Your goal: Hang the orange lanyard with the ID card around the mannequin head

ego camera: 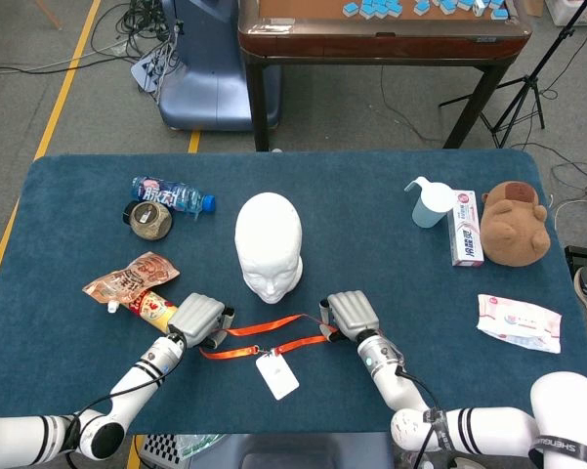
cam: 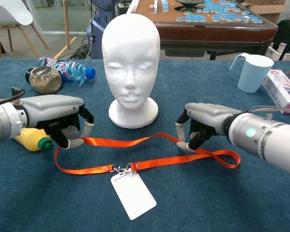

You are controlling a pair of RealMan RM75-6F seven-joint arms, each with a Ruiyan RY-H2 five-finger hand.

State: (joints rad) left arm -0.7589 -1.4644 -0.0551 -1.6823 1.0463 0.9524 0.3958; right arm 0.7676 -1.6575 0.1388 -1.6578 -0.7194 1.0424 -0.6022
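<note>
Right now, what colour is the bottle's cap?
Blue; the water bottle's cap shows best in the chest view.

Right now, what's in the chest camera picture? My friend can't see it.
Two robot hands, left and right, pinch an orange lanyard on a blue table, its card lying flat. A white mannequin head stands behind.

Blue table (ego camera: 371,186), mannequin head (ego camera: 269,241), bottle (ego camera: 171,194) (lying), plush (ego camera: 514,222)
</note>
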